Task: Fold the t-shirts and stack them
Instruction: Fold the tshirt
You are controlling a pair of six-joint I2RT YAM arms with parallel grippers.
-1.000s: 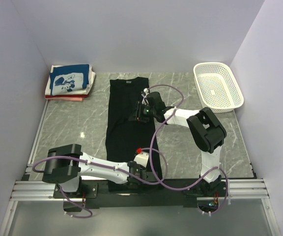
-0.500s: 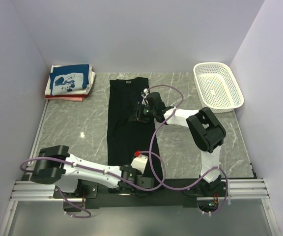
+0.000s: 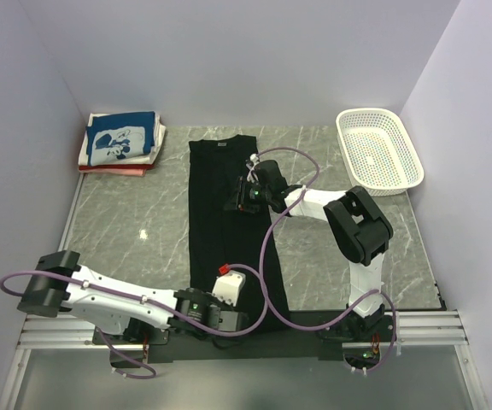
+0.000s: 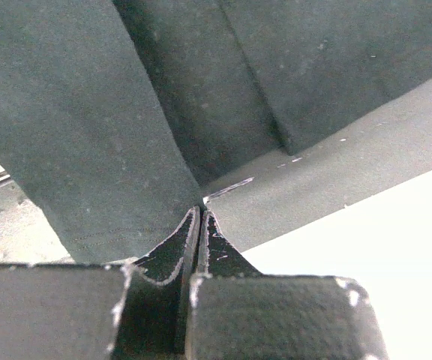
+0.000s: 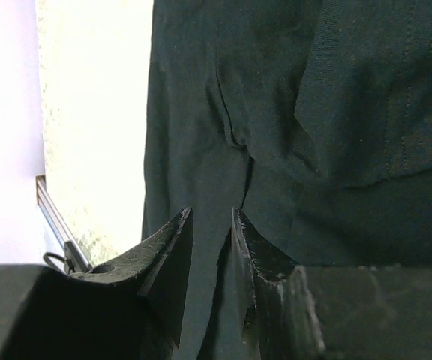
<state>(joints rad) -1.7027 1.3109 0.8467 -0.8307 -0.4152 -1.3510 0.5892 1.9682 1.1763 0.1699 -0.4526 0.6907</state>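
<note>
A black t-shirt (image 3: pixel 220 196) lies as a long narrow strip down the middle of the table, neck label at the far end. My left gripper (image 3: pixel 244 322) is at its near hem by the table's front edge. In the left wrist view the left gripper (image 4: pixel 202 211) is shut, with the cloth (image 4: pixel 88 135) creasing toward its tips at the hem corner. My right gripper (image 3: pixel 233 203) rests on the shirt's middle. Its jaws (image 5: pixel 211 214) stand apart over a fold edge of the black cloth (image 5: pixel 336 90). Folded t-shirts (image 3: pixel 120 141), blue-printed on top, are stacked at the far left.
A white perforated basket (image 3: pixel 379 149) stands at the far right corner. White walls close the table on three sides. The metal rail (image 3: pixel 75 329) with both arm bases runs along the near edge. Purple cables loop over the shirt's near part.
My left gripper has shut at the shirt's near hem, and the left arm has swung back toward the near left. The right gripper has stayed put on the shirt.
</note>
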